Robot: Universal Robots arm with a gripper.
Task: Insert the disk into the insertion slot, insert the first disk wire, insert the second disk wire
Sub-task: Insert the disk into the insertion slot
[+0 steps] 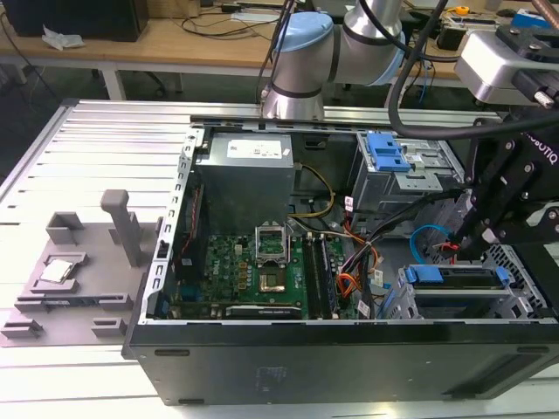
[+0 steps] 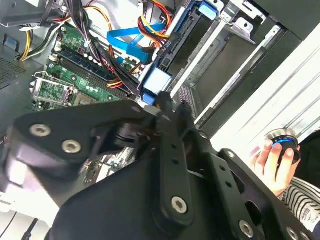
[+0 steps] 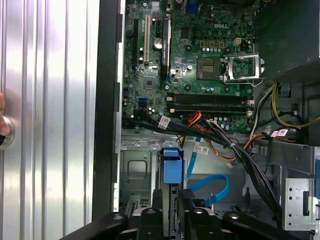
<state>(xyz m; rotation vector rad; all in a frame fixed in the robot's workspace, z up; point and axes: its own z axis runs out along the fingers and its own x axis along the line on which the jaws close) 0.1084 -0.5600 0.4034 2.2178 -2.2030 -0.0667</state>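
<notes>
grey fixture point(image 1: 74, 262): lying at the exterior view's left on the ribbed table point(image 1: 105, 140), outside the case, well apart from the work.
motherboard point(image 1: 244, 266): sitting mid-case, nothing touching it.
first disk wire point(image 1: 349, 284): orange/red bundle lying loose between the motherboard and the drive bay. Its plug end is too tangled to follow.
second disk wire point(image 1: 425, 234): flat blue cable looping just above the bay. In the first wrist view its dark plug point(image 3: 187, 193) is lying right beside the gripper.
disk point(image 1: 456, 281): sitting inside the insertion slot point(image 1: 522, 279), blue carrier looking level with the bay. Whether it still has to be pressed fully home, cannot tell.
gripper point(image 1: 460, 244): hanging at the exterior view's right, over the disk's connector end, close to the blue loop.
claw state: partly open. Whether it is closing, cannot tell.
step in hand: cannot tell whether it is the disk or a wire, or which wire.
doing it well, if the disk is being pressed in:
- Keep the disk square to the slot.
- Push straight downward.
- Use light force and back off if the disk is cocking.
snag risk: the blue loop and the black harness point(image 3: 240, 150) are crowding the approach, so keep them clear of the slot mouth.
</notes>
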